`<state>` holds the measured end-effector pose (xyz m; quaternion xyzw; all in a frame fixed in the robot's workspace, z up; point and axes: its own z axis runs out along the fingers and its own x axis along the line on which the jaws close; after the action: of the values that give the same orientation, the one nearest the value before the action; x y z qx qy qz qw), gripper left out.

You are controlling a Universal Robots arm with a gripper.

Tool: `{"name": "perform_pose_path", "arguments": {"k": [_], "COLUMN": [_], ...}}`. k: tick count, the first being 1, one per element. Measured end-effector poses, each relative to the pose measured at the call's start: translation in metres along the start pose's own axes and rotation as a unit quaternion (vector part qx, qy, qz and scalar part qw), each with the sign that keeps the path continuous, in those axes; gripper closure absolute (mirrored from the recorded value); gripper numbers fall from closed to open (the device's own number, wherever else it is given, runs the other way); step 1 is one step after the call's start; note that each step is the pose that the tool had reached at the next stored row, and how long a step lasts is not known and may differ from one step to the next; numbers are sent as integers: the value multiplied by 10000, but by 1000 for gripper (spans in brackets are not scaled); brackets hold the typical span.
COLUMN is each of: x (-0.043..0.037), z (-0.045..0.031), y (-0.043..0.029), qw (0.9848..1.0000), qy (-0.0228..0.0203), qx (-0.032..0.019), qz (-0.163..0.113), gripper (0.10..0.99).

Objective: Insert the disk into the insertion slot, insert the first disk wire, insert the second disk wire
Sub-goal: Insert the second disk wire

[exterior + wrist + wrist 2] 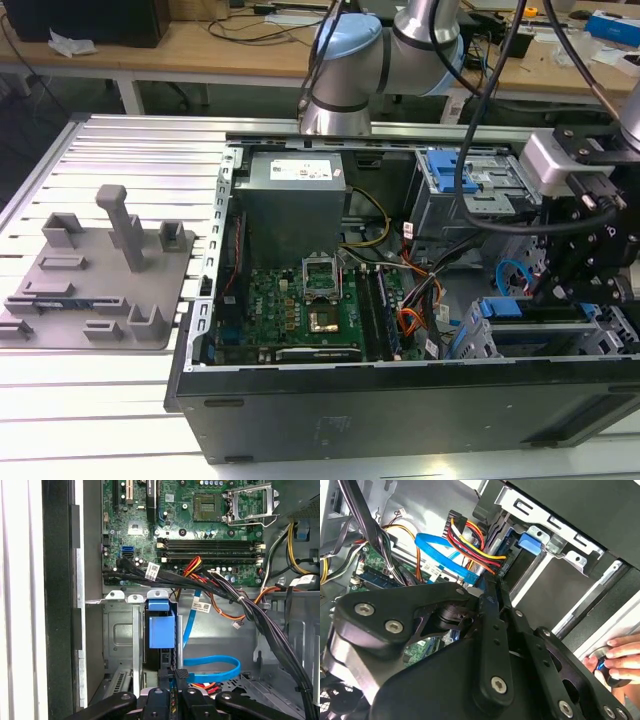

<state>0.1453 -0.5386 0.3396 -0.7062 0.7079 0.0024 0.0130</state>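
Found the gripper (176,677) drawn narrow, apparently pinched on the small dark plug of the first disk wire (212,661), whose light-blue loop curved away beside the fingertips. Located the disk (161,630) already seated in the insertion slot (120,635), its blue carrier directly ahead of the gripper along the line of the fingers in the first wrist view. Judged the disk's long axis to run straight away from the gripper into the bay, leaving the near end facing the plug. Noted the second disk wire (475,547) just beside the blue loop, not gripped.
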Motion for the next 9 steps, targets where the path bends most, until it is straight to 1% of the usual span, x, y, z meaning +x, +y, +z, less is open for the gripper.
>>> {"name": "perform_pose_path", "arguments": {"k": [2, 4, 5, 6, 7, 9], "x": [2, 1, 2, 2, 1, -2], "z": [25, 38, 39, 23, -25, -96], "y": [0, 1, 1, 0, -1, -1], "qw": [10000, 10000, 10000, 10000, 10000, 10000], "qy": [6, -9, -9, -11, -3, -3], "qx": [0, -1, -1, -1, 0, 0], "qz": [0, 0, 0, 0, 1, 4], "gripper": [925, 914, 855, 855, 733, 733]}}
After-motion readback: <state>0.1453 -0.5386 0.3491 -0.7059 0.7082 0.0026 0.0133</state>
